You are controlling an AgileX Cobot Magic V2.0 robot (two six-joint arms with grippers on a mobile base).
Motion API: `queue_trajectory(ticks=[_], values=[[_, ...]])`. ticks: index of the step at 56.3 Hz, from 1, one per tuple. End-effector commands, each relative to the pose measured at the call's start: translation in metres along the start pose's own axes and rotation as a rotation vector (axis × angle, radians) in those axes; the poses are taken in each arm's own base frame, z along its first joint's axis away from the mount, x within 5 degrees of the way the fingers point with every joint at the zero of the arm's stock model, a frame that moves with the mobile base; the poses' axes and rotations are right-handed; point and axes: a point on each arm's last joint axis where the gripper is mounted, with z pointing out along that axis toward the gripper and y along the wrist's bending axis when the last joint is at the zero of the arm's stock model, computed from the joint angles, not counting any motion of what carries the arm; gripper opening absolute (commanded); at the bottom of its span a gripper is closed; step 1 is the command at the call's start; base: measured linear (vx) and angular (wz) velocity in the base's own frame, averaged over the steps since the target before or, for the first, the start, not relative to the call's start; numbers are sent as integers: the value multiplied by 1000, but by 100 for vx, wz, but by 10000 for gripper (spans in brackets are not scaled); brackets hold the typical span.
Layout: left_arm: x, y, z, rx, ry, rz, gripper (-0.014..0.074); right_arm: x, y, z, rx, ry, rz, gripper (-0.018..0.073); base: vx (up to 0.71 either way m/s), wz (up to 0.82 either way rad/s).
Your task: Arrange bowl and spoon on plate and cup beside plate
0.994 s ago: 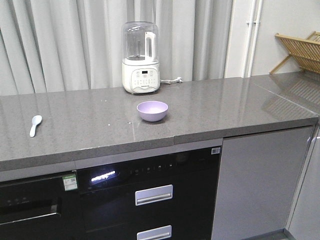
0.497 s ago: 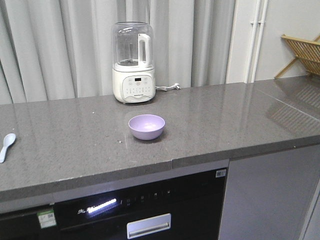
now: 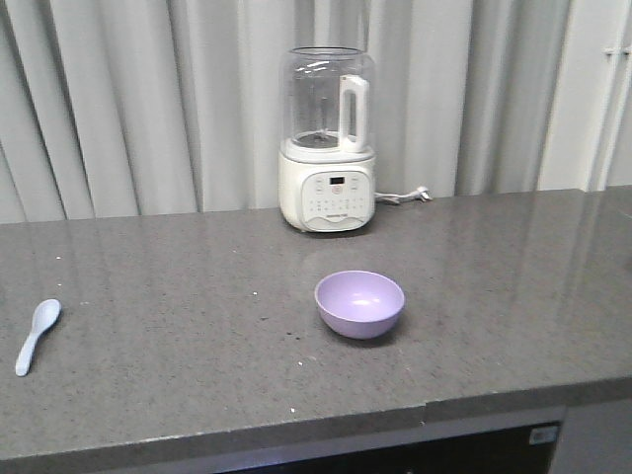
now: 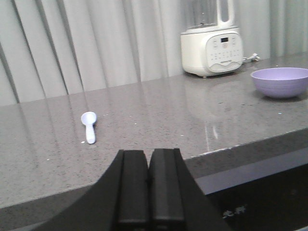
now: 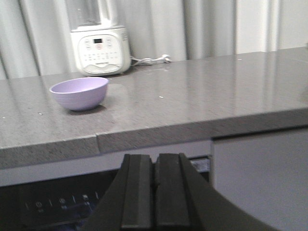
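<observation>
Tabletop (image 3: 178, 267): grey speckled stone, glossy.
Bowl (image 3: 359, 303): smooth round lavender plastic, upright, near the tabletop's middle.
Spoon (image 3: 37, 336): pale blue plastic with a rounded scoop, lying flat at the bowl's 9 o'clock, well apart.
Blender (image 3: 327, 138): white base, clear jar, at the bowl's 12 o'clock.
Left hand (image 4: 147, 156), right hand (image 5: 155, 159): black, flat fingers pressed together, holding nothing.

Black left gripper (image 4: 148, 154), with a pale blue-white spoon (image 4: 89, 126) ahead to its left; black right gripper (image 5: 155, 157), lavender bowl (image 5: 79, 92) ahead-left; speckled dark grey counter (image 3: 178, 286), cream-white blender (image 3: 327, 193), pale grey pleated curtain (image 3: 118, 99)
</observation>
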Motion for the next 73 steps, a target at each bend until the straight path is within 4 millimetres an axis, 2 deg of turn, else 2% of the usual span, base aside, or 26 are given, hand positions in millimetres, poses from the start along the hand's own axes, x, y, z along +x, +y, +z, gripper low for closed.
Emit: queue_trajectory(ticks=[1, 31, 73], values=[[-17, 1, -3, -2, -124, -8, -3, -6, 1, 0, -10, -80, -13, -6, 29, 40], [-17, 1, -3, -2, -124, -8, -3, -6, 1, 0, -10, -80, -13, -6, 28, 28], [-17, 1, -3, -2, -124, -8, -3, -6, 1, 0, -10, -80, -13, -6, 13, 1]])
